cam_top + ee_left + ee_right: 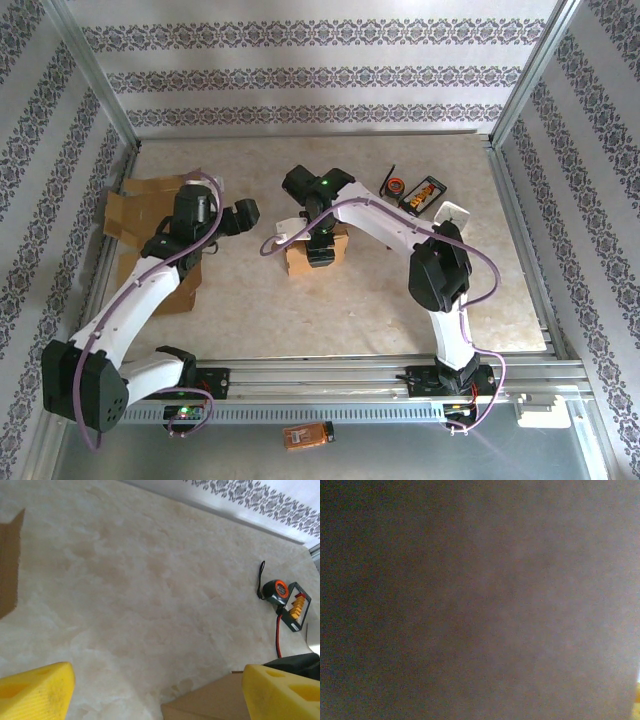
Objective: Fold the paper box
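Cardboard box (299, 262): long axis left-right, top hidden under right gripper (320, 250), whose jaw state cannot be told. Left gripper (243, 214) spread, empty.

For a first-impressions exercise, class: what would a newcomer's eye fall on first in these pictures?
Most striking is the small brown paper box at mid-table, with the right gripper directly over it. Flat cardboard sheets lie at the left edge, partly under the left arm, whose left gripper hangs open above bare table. An orange tape measure sits far right.
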Action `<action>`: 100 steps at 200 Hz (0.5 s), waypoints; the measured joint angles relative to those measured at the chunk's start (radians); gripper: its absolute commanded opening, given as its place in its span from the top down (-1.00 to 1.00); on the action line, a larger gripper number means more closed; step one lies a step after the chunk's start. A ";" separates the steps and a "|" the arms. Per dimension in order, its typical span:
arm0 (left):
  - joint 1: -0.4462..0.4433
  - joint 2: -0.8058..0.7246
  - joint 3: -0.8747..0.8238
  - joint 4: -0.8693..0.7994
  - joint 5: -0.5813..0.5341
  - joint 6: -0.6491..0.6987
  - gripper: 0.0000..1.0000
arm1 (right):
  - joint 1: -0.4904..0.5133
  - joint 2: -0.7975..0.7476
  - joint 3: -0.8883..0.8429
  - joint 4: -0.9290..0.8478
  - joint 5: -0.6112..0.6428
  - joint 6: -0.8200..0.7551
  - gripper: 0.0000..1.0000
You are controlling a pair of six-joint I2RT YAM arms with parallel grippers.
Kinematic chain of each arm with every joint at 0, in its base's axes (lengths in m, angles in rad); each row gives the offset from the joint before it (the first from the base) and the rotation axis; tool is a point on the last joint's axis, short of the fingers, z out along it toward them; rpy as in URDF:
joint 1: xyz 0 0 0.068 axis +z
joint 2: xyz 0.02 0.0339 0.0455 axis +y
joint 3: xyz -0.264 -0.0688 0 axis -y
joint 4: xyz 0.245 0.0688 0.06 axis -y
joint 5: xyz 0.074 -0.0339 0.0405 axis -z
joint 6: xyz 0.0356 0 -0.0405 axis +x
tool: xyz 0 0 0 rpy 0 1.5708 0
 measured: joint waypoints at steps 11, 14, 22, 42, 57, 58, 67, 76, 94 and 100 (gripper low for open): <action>0.000 0.020 -0.010 0.017 0.017 -0.005 -0.69 | 0.000 -0.012 -0.004 0.009 -0.001 0.000 -0.71; 0.000 0.026 -0.012 0.019 0.022 -0.005 -0.68 | 0.000 -0.016 -0.005 0.011 -0.002 0.002 -0.71; 0.000 0.041 -0.015 0.026 0.033 -0.006 -0.67 | 0.000 -0.027 -0.006 0.021 -0.006 0.006 -0.73; 0.000 0.071 -0.017 0.036 0.064 -0.009 -0.64 | -0.003 -0.063 -0.013 0.047 -0.027 0.028 -0.75; 0.000 0.075 -0.017 0.037 0.081 -0.008 -0.62 | -0.010 -0.096 -0.026 0.072 -0.047 0.050 -0.78; 0.000 0.075 -0.017 0.038 0.082 -0.008 -0.62 | -0.010 -0.097 -0.026 0.073 -0.048 0.050 -0.78; 0.000 0.074 -0.017 0.042 0.090 -0.006 -0.62 | -0.016 -0.120 -0.038 0.093 -0.061 0.068 -0.79; 0.000 0.074 -0.017 0.043 0.098 -0.001 -0.60 | -0.022 -0.139 -0.049 0.110 -0.072 0.084 -0.79; 0.000 0.069 -0.016 0.043 0.108 0.013 -0.57 | -0.039 -0.178 -0.079 0.149 -0.110 0.126 -0.79; 0.000 0.066 -0.016 0.043 0.110 0.018 -0.55 | -0.047 -0.193 -0.093 0.164 -0.126 0.143 -0.79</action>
